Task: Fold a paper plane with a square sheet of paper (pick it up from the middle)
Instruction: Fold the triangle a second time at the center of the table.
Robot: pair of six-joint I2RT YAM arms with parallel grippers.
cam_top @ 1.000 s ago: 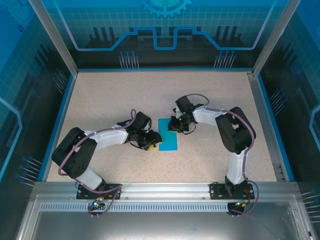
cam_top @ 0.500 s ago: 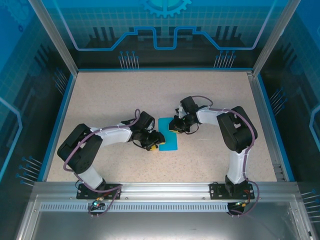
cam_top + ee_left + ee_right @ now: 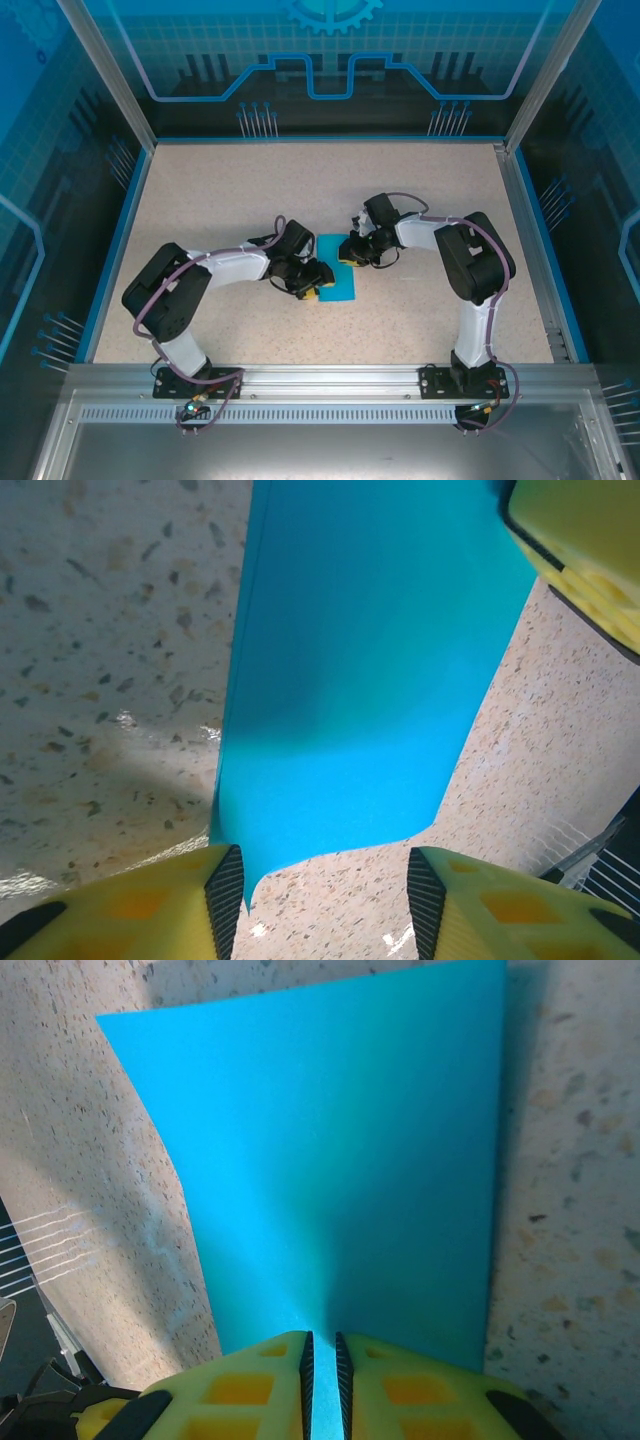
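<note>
Step in hand: an early fold, judged from the outline. The square sheet of paper (image 3: 338, 272) reads in the top view as a rectangle, longer near-to-far than left-to-right. The left wrist view shows a thin doubled line along one long edge, so it is probably already halved; this is not certain.

Position: the sheet lies mid-table (image 3: 220, 190), between the two arms.

Right gripper (image 3: 322, 1345): jaws pressed almost together, resting over the sheet near its right edge, with a sliver of teal showing in the slit. In the top view it sits over the far part of the sheet (image 3: 350, 252).

Left gripper (image 3: 325, 890): jaws spread, straddling the sheet's near-left corner and not closed on it. In the top view it is at the near-left edge (image 3: 312, 284).

Next move, as a judgement: the left jaws need to close on that corner while the right gripper anchors the sheet. The flap can then be carried over and pressed flat.

Materials: thin, matte teal paper with crisp straight edges and one corner slightly lifted, likely to slide or buckle. The table is beige speckled and smooth, with faint glare. The jaws are yellow with dark ribbed inner faces.
</note>
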